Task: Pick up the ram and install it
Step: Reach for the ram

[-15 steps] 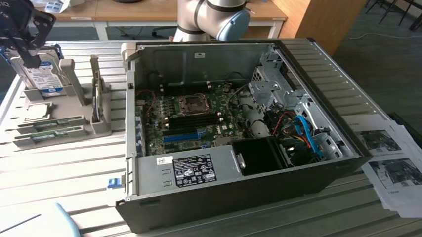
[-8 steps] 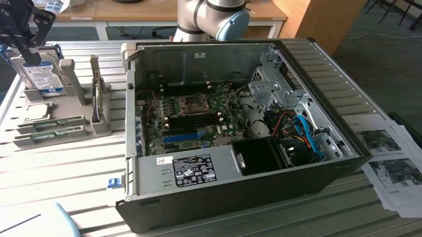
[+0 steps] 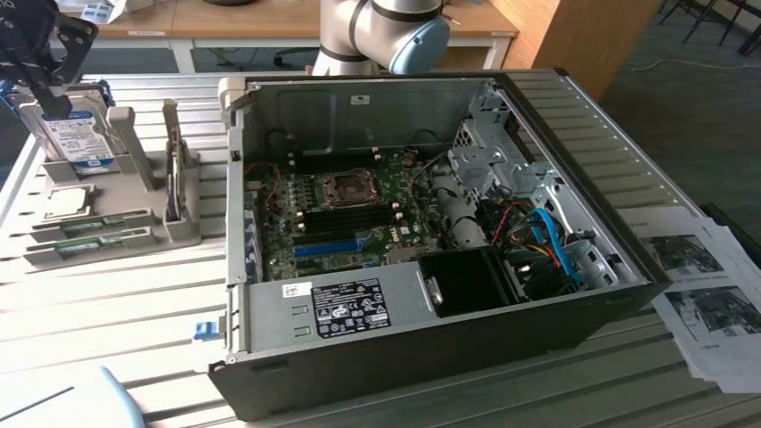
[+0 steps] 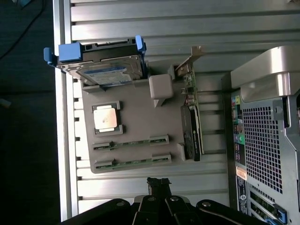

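Two green ram sticks (image 4: pixel 131 143) (image 4: pixel 133 162) lie side by side in slots of a grey holder tray (image 4: pixel 136 110) on the slatted table. In the exterior view they are the ram sticks (image 3: pixel 102 223) (image 3: pixel 93 242) at the tray's (image 3: pixel 143 192) near end. My gripper (image 4: pixel 159 183) hovers above the table just off the tray's edge, nearest the outer stick. Its fingers are shut with nothing between them. The exterior view shows the gripper (image 3: pixel 45 89) high over the tray at the far left. The open computer case (image 3: pixel 571 178) holds the motherboard (image 3: pixel 345 214).
The tray also carries a silver hard drive in a blue bracket (image 4: pixel 105 70), a square processor (image 4: pixel 105 118) and an upright expansion card (image 4: pixel 192 133). The case's rear panel (image 4: pixel 267 140) stands beside the tray. Printed sheets (image 3: pixel 701 294) lie at the exterior view's right.
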Available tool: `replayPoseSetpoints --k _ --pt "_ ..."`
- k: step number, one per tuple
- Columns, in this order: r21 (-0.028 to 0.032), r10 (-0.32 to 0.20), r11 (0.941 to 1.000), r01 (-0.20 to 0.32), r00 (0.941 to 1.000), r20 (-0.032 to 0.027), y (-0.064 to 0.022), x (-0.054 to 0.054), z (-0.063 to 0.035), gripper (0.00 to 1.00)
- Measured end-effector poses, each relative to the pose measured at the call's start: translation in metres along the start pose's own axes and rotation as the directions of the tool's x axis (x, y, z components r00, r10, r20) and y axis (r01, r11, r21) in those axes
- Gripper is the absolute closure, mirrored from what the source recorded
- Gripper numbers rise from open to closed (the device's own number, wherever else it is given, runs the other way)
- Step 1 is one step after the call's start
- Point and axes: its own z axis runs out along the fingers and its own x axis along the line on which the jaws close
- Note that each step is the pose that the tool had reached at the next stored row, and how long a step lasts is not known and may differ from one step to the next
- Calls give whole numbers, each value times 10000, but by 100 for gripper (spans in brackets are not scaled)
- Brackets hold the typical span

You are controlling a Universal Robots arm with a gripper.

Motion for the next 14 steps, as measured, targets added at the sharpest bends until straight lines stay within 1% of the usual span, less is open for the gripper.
replayPoseSetpoints --k 4,14 --pt "5 -1 10000 1 10000 -20 -7 82 7 91" --pt "38 -7 10000 7 9999 -100 -26 320 22 91"
